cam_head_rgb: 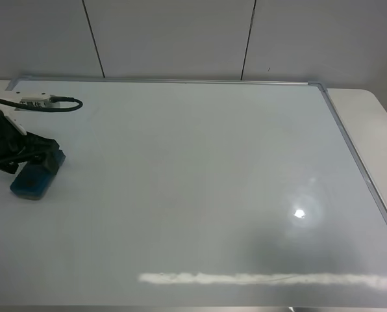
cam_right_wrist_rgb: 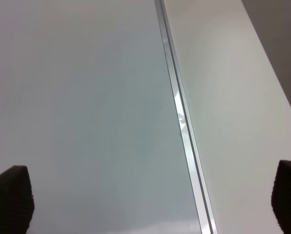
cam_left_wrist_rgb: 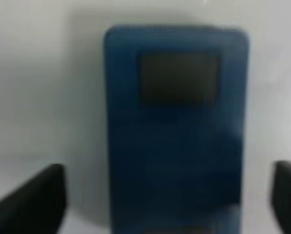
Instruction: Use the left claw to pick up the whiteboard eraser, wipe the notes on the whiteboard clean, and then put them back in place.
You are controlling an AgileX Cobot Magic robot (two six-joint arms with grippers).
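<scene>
The whiteboard [cam_head_rgb: 200,175] lies flat and fills most of the exterior view. No notes show on it; its surface looks plain white with glare. The teal-blue whiteboard eraser [cam_head_rgb: 32,180] rests on the board at the far left. The left claw [cam_head_rgb: 32,162] is right over the eraser's far end, open, with its fingers [cam_left_wrist_rgb: 38,200] on either side of the eraser [cam_left_wrist_rgb: 175,136] and a gap on each side. The right gripper [cam_right_wrist_rgb: 150,195] is open and empty above the whiteboard's right edge [cam_right_wrist_rgb: 184,136]; it does not show in the exterior view.
A white box and black cable [cam_head_rgb: 47,103] sit at the left arm's wrist near the board's back left corner. A white table [cam_head_rgb: 369,123] extends past the board's right frame. A grey panelled wall [cam_head_rgb: 180,39] stands behind.
</scene>
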